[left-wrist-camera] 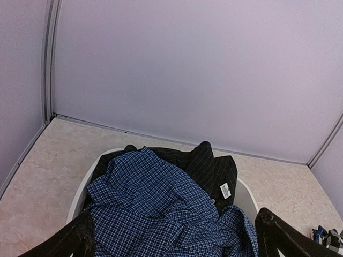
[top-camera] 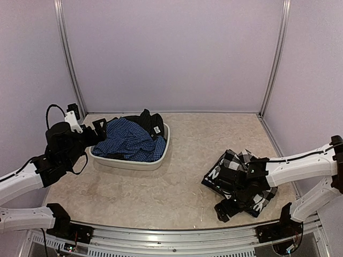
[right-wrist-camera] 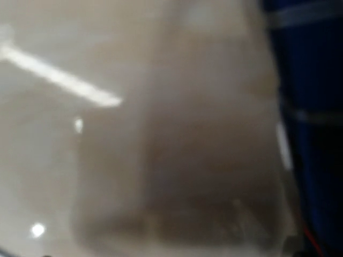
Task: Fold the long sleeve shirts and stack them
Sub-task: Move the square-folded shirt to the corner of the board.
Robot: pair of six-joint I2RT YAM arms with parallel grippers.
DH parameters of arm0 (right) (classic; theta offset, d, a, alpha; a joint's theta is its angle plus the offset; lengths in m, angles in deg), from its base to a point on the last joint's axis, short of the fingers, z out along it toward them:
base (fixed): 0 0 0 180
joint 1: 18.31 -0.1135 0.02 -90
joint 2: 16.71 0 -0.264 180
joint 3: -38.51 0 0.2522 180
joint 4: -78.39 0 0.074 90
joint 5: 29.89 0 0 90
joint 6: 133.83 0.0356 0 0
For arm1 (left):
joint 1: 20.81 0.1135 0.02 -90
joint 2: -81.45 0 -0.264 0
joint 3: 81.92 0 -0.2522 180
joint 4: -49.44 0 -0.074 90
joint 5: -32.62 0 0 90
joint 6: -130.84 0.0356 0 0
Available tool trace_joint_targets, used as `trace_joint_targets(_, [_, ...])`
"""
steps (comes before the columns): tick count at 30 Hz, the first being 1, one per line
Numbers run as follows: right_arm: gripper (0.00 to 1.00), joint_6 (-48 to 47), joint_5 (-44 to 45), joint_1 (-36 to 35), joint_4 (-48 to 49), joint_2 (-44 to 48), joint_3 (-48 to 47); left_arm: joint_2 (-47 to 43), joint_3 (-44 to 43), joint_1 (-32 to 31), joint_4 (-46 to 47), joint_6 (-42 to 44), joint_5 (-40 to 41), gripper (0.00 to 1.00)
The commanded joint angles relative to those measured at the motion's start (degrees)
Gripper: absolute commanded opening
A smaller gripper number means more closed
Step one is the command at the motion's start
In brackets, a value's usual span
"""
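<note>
The blue fine-check shirt [top-camera: 128,140] lies crumpled in a white basin [top-camera: 134,162], on top of the black shirt [top-camera: 150,122]. My left gripper [top-camera: 99,129] hovers at the basin's left rim. In the left wrist view its fingers stand wide apart and empty over the blue shirt [left-wrist-camera: 155,198], with the black shirt [left-wrist-camera: 209,166] behind. The black-and-white check shirt [top-camera: 233,159] lies folded on the table at the right. My right gripper [top-camera: 235,193] is down beside it. The right wrist view is a close blur and shows no fingers.
The basin's rim [left-wrist-camera: 244,193] shows white in the left wrist view. Lilac walls with metal corner posts [top-camera: 68,59] enclose the beige table [top-camera: 182,155]. A metal rail [top-camera: 177,233] runs along the near edge. A corner of the check shirt [left-wrist-camera: 327,235] shows at the far right.
</note>
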Motion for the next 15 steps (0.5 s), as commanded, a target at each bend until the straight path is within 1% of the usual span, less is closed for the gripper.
trace_joint_targets(1, [0.94,1.7,2.9,5.4,-5.3,0.3,1.8,-0.5,0.5,-0.3,0.1,0.2,0.6,0.99])
trace_joint_targets(3, [0.95,1.4,3.9,7.8,-5.7,0.9,1.9,-0.3,0.5,-0.4,0.2,0.2,0.7,0.99])
trace_joint_targets(6, [0.98,2.3,7.8,12.1,-7.9,0.8,0.7,-0.3,0.4,-0.3,0.3,0.2,0.9,0.99])
trace_joint_targets(10, [0.99,0.7,9.3,18.5,-7.2,-0.1,0.6,-0.5,0.4,-0.3,0.4,0.2,0.9,0.99])
trace_joint_targets(15, [0.99,3.2,13.1,22.0,-9.1,-0.9,0.0,-0.6,0.3,-0.3,0.7,0.2,0.7,0.99])
